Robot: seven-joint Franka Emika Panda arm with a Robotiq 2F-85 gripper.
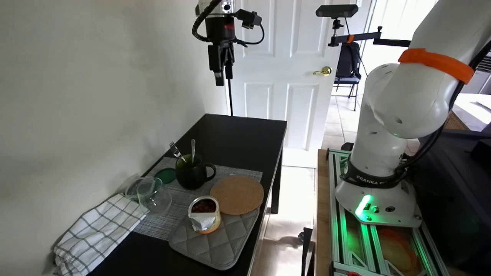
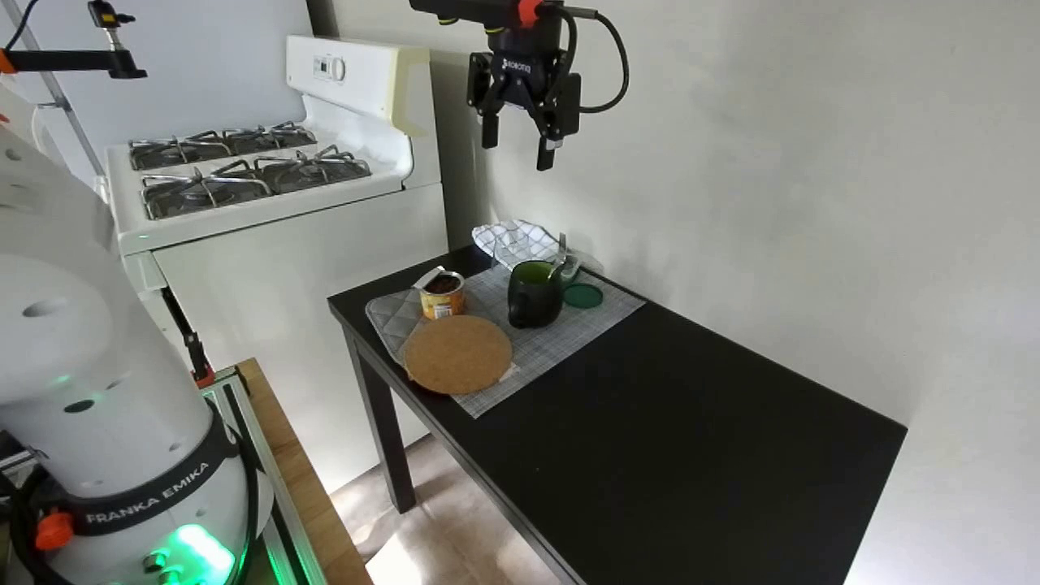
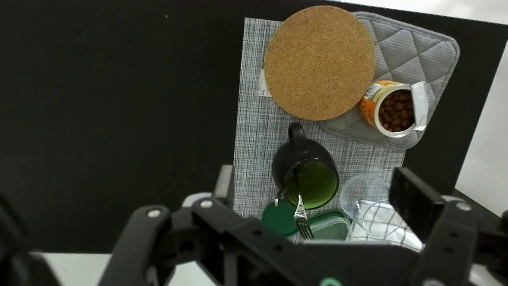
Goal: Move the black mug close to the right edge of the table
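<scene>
The black mug point(image 1: 190, 177) is dark outside and green inside, with a side handle. It stands upright on a grey woven mat, with a fork and another metal utensil leaning in it. It also shows in an exterior view point(image 2: 534, 302) and in the wrist view point(image 3: 317, 180), with its handle toward the top there. The table point(image 1: 241, 134) has a black top and also shows in an exterior view point(image 2: 691, 455). My gripper point(image 2: 517, 149) is open and empty, high above the table. In the wrist view the mug lies between the open fingers point(image 3: 315, 180), well below them.
A round cork board point(image 1: 238, 194) and an open can point(image 1: 207, 224) rest on a quilted grey pad point(image 1: 215, 249) beside the mug. Clear containers point(image 1: 155, 197), a green lid point(image 1: 165, 175) and a checked cloth point(image 1: 98, 232) lie by the wall. A stove point(image 2: 276, 219) stands beyond the table.
</scene>
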